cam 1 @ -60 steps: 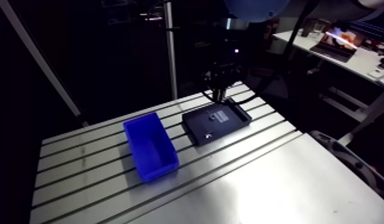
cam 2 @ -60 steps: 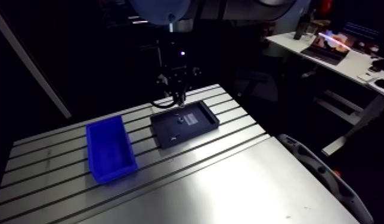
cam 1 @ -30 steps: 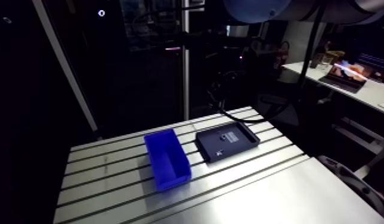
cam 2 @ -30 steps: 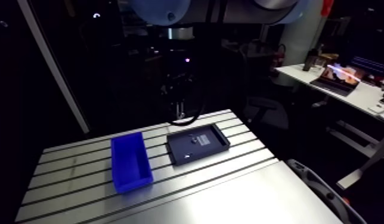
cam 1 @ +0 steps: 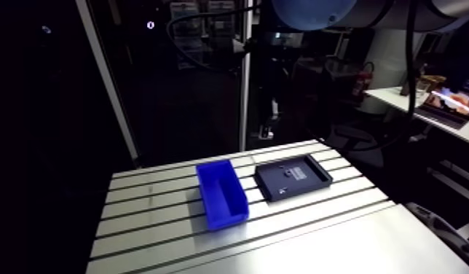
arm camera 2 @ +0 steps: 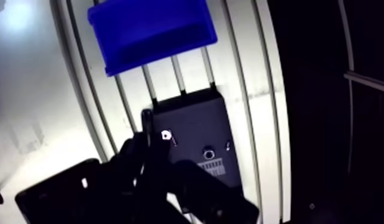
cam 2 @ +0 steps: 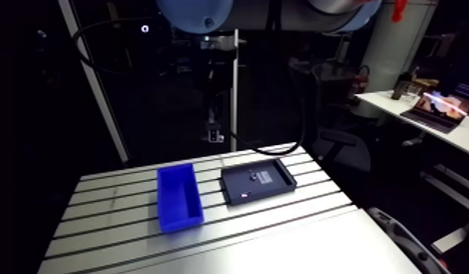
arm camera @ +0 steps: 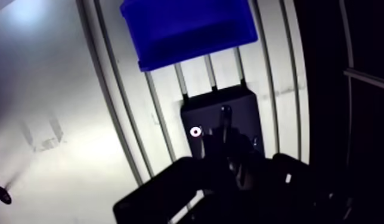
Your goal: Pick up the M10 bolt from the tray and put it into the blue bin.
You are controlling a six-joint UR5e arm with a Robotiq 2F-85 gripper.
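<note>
In the wrist view my gripper [arm camera: 224, 140] hangs high above the black tray [arm camera: 245, 110]. Its two dark fingers stand close together, shut on a thin dark bolt [arm camera: 225, 117] that sticks out past their tips. The blue bin [arm camera: 188, 27] lies ahead of the gripper, beyond the tray, and looks empty. In the arm view the bin [cam 1: 221, 193] and the tray [cam 1: 293, 177] sit side by side on the slotted table, and the wrist is lost in the dark above them.
Small parts lie in the tray: a bright white piece [arm camera 2: 166, 135], a nut [arm camera 2: 208, 154] above a label, and a short screw [arm camera 2: 228, 145]. The table's far edge [cam 1: 230, 155] runs just behind the bin and tray. Bare plate [cam 1: 339, 248] spreads out in front.
Earlier the gripper hung just over the tray's far edge. It has since risen well above the table, and the arm camera has lifted and swung with it.
</note>
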